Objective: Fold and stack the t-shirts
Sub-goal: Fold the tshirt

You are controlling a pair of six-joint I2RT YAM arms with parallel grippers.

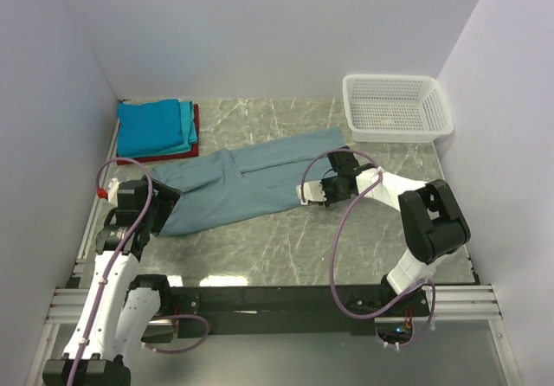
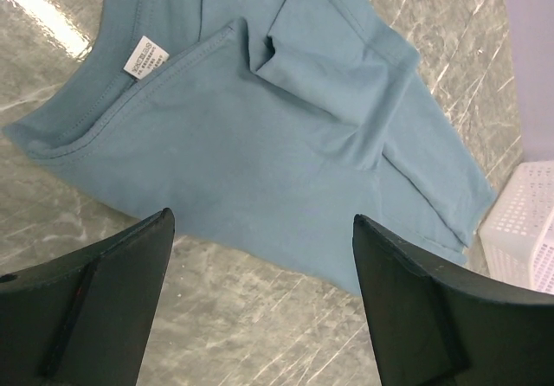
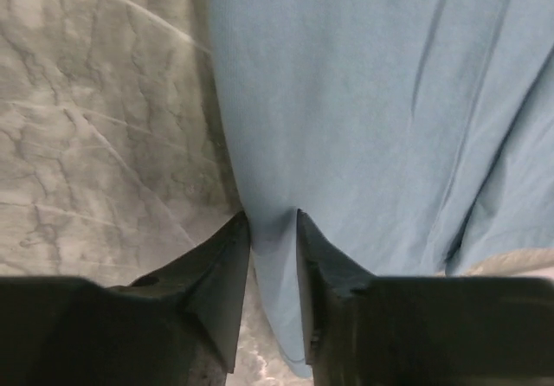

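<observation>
A grey marble-patterned worktop [image 1: 286,247] fills a booth closed in by plain pale lavender walls [image 1: 260,31] on the left, far and right sides. In the far right corner stands a white rectangular plastic mesh basket [image 1: 396,107]. In the far left corner lies a stack of folded cloth shirts: a bright blue t-shirt [image 1: 149,126] on top, a teal t-shirt [image 1: 185,131] under it, and a red t-shirt [image 1: 196,122] at the bottom, showing only as a rim. A large dusty grey-blue t-shirt [image 1: 251,178] lies flat and slantwise across the middle. Its hem end is at the near left, just beside the stack, and its other end points toward the basket without touching it. The left tool [image 2: 261,219] hangs over the hem end with its fingers spread wide and nothing between them; the small white tag [image 2: 144,57] inside the hem lies just beyond them. The right tool [image 3: 273,217] sits at the shirt's near right edge, its fingers close together with the edge cloth filling the narrow gap, pinching it.
</observation>
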